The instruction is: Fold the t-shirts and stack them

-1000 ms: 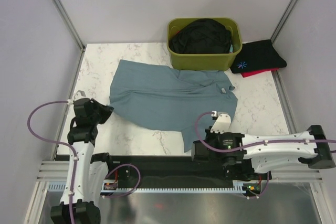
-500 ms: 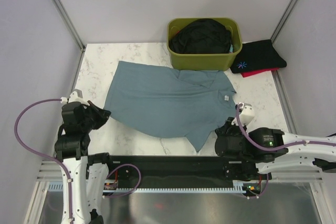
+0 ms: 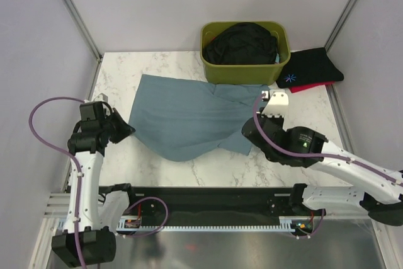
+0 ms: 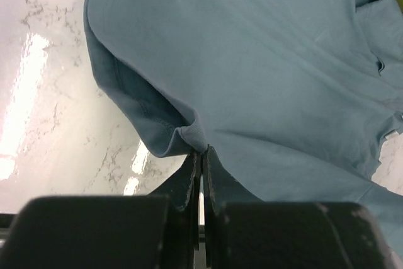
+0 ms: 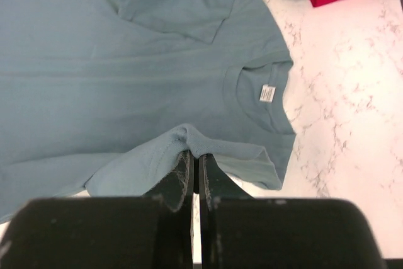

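The large teal-blue t-shirt (image 3: 189, 114) lies spread on the marble table, front part lifted. My left gripper (image 3: 128, 130) is shut on its left hem edge (image 4: 189, 135). My right gripper (image 3: 250, 131) is shut on a fold of the same shirt (image 5: 189, 135), held above the cloth near the collar and its white label (image 5: 268, 93). A black shirt (image 3: 242, 43) fills the olive bin. A folded black shirt with blue print (image 3: 310, 67) lies on a red one (image 3: 304, 86) at the back right.
The olive-green bin (image 3: 212, 62) stands at the back centre, touching the teal shirt's far edge. Grey walls and metal rails close in the table on the left, right and back. Bare marble (image 3: 315, 114) shows to the right of the shirt.
My right gripper has carried the shirt's front corner up and back toward the collar, folding the cloth over. My left gripper has lifted and moved back slightly with its edge.
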You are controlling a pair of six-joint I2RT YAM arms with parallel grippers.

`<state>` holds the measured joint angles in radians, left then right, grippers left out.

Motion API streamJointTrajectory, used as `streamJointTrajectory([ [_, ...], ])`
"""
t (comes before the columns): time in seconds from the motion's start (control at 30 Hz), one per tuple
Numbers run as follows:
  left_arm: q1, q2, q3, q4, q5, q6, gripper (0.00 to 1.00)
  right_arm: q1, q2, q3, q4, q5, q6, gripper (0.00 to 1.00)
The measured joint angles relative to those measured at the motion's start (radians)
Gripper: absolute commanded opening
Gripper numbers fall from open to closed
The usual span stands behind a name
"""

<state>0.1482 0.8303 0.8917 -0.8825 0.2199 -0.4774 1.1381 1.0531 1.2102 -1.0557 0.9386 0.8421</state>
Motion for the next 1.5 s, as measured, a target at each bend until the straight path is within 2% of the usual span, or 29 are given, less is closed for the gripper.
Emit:
streamJointTrajectory([
  [0.17, 0.0, 0.156, 0.072, 0.059, 0.0, 0.005, 0.02, -0.13, 0.024, -0.006, 0.116, -0.072, -0.163, 0.0],
  [0.37, 0.0, 0.352, 0.124, 0.124, -0.005, 0.005, 0.02, -0.266, 0.074, -0.053, 0.22, -0.175, -0.275, 0.0],
  [0.63, 0.0, 0.552, 0.222, 0.171, -0.027, 0.005, 0.02, -0.46, 0.189, -0.075, 0.332, -0.303, -0.369, 0.0],
  [1.07, -0.015, 0.862, 0.435, 0.181, -0.01, 0.005, 0.02, -0.642, 0.392, -0.074, 0.443, -0.397, -0.451, 0.0],
  [1.23, -0.021, 0.924, 0.451, 0.175, -0.019, 0.005, 0.02, -0.691, 0.492, -0.031, 0.465, -0.446, -0.467, 0.12],
  [1.37, -0.019, 0.966, 0.454, 0.17, -0.044, 0.004, 0.08, -0.725, 0.629, 0.064, 0.483, -0.47, -0.484, 0.15],
  [1.4, -0.016, 0.977, 0.457, 0.166, -0.053, 0.004, 0.21, -0.733, 0.656, 0.086, 0.485, -0.472, -0.486, 0.22],
  [1.43, -0.013, 0.991, 0.463, 0.161, -0.063, 0.004, 0.3, -0.752, 0.7, 0.12, 0.482, -0.475, -0.488, 0.37],
  [1.5, -0.004, 1.013, 0.485, 0.148, -0.065, 0.006, 0.47, -0.781, 0.768, 0.175, 0.483, -0.475, -0.486, 0.72],
])
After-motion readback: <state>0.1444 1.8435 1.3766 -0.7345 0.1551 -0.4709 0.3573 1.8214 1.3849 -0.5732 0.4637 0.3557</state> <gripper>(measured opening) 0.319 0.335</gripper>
